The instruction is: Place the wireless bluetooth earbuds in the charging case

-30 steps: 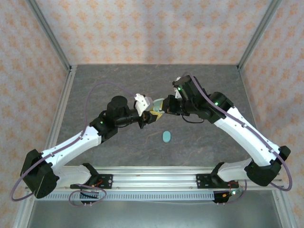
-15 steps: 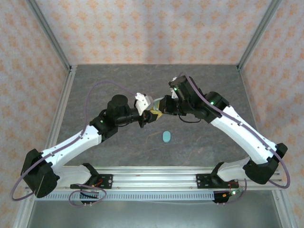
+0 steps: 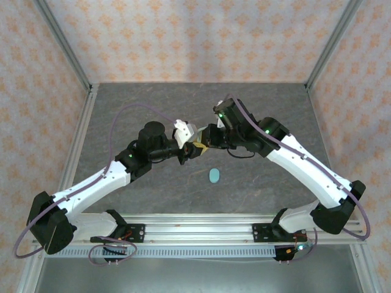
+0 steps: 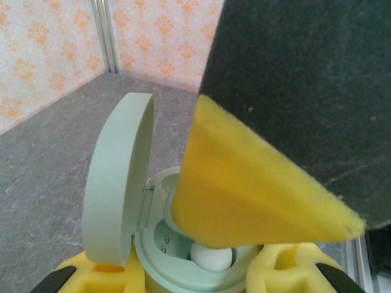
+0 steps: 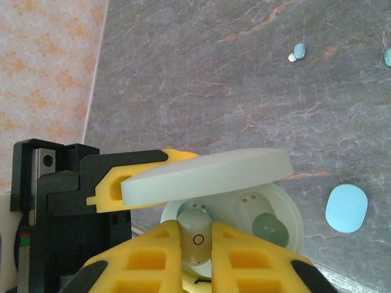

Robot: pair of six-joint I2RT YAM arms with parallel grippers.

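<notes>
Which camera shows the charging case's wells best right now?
Right wrist: the open charging case shows both wells, with an earbud pinched in the right hand over one. Left wrist: a yellow pad covers most of them. Top external: the case is a tiny sliver.

Dark grey marbled stone-look tabletop [image 3: 146, 101], matte. Peach wallpapered walls with orange damask motif [image 3: 195, 36] on three sides. Silver aluminium corner posts [image 3: 64, 46]. Silver slotted rail [image 3: 201, 221] along near edge. Light soft, even.
</notes>
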